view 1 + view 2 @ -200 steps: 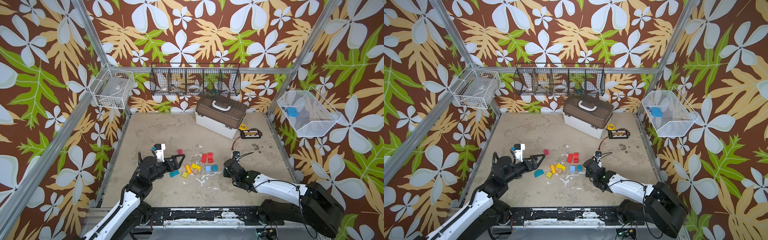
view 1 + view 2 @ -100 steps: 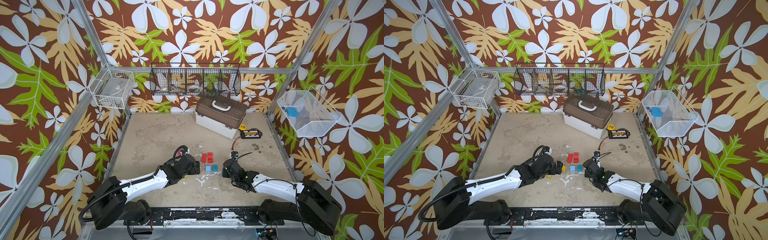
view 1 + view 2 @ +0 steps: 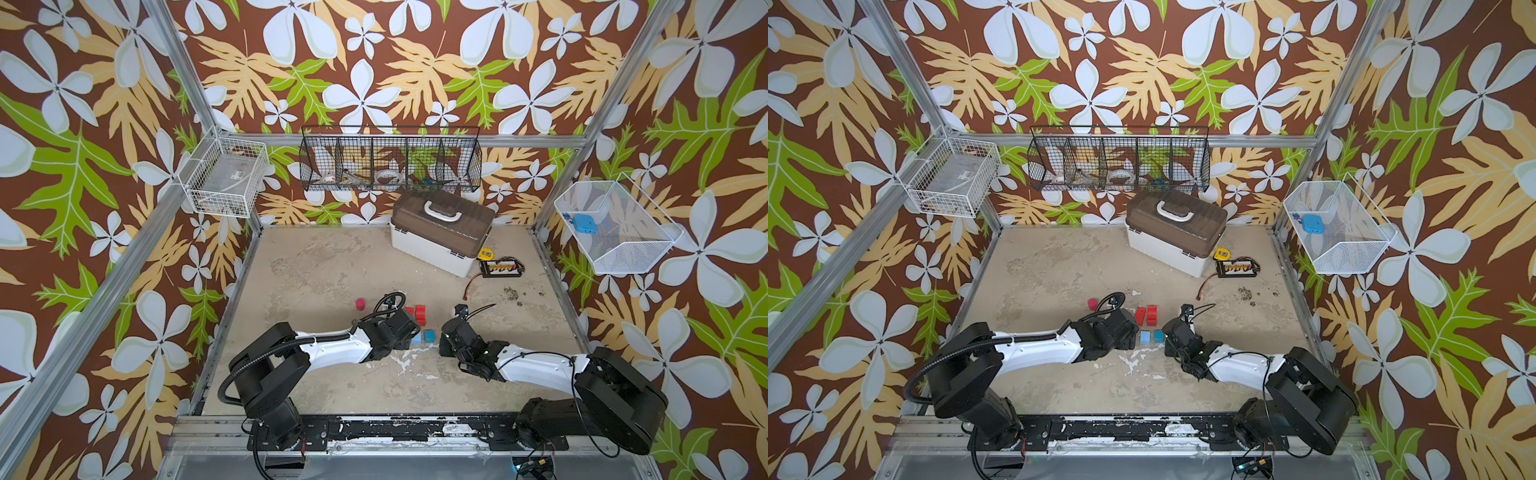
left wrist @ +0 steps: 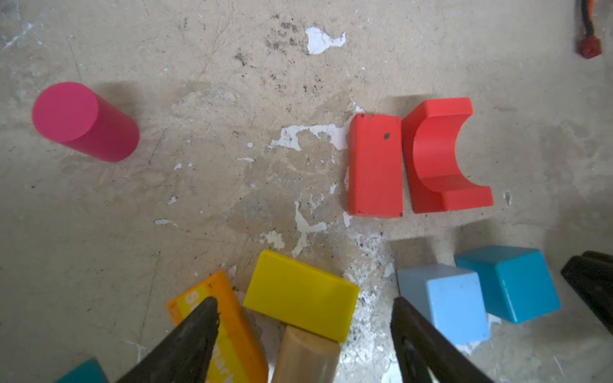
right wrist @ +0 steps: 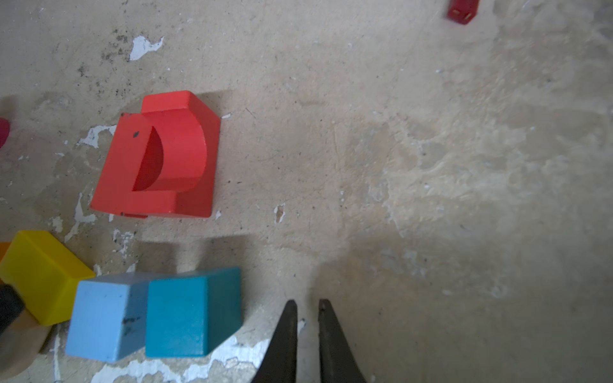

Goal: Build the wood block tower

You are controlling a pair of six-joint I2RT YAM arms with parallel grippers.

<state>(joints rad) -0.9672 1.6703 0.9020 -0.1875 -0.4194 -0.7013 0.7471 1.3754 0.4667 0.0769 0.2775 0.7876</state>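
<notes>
Nine wood blocks (image 3: 1145, 336) counted in all, loose on the bench (image 3: 332, 266) near its front middle, between two hands, none stacked. One pink cylinder (image 4: 84, 121), set apart from the rest. Two red pieces, one red rectangular block (image 4: 374, 165) and one red arch (image 4: 438, 156), side by side. Two cubes just beside each other: one light blue cube (image 4: 444, 301), one teal cube (image 4: 510, 282). One yellow block (image 4: 302, 295), one end overlapping one bare wood cylinder (image 4: 306, 356); one orange block (image 4: 232, 318) just beside them; one teal piece (image 4: 84, 373) caught only at the edge of the left wrist view. Left hand (image 4: 303, 303) spread wide, gripping nothing, two fingers astride the yellow block and bare wood cylinder, one fingertip over the orange block. Right hand (image 5: 307, 303) narrow, only a slim slit between two fingers, nothing in it, low over bare bench just beside the teal cube. At the back, one white case (image 3: 432, 253) with a brown lid. On the walls, two white wire baskets (image 3: 224, 183) and one black wire rack (image 3: 390, 162).
</notes>
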